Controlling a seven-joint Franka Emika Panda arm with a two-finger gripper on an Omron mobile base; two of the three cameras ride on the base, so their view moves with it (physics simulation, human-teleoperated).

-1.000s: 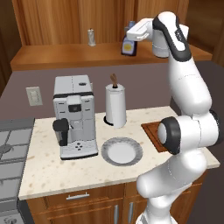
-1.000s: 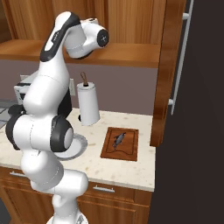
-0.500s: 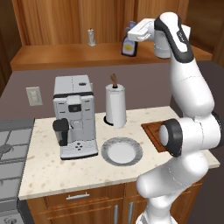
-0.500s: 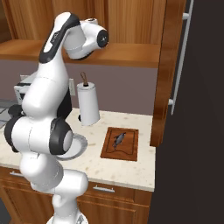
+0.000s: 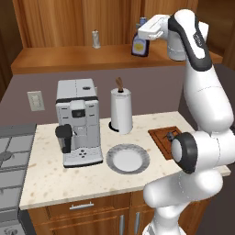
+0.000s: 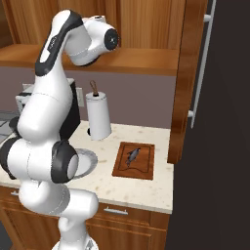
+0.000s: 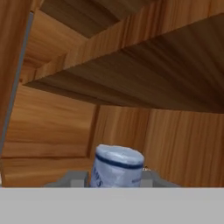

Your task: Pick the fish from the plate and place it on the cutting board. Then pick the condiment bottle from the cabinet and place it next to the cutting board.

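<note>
High at the cabinet shelf [image 5: 69, 57], my gripper [image 5: 142, 30] is shut on the condiment bottle [image 5: 140, 46], a dark brown bottle with a white-and-blue label. In the hand view its blue cap [image 7: 117, 166] sits between my fingertips [image 7: 77, 179], which press against both sides, with wood panels behind. The dark grey fish [image 6: 133, 155] lies on the reddish-brown cutting board [image 6: 144, 168] at the counter's right end. The round plate [image 5: 127, 159] with the grey rim sits bare in front of the paper towel roll; my arm partly covers the board [image 5: 160, 136] in the left base view.
A coffee machine [image 5: 78, 121] stands left of the paper towel roll [image 5: 121, 110]. A small clear shaker [image 5: 95, 39] stands on the shelf to the left of the bottle. A stove [image 5: 11, 151] borders the counter's left; a wooden column [image 6: 183, 83] and a dark tall panel [image 6: 222, 122] close off the right.
My hand has risen a little and shifted right at the shelf, and the condiment bottle has come up with it. Fish, board and plate have stayed put.
</note>
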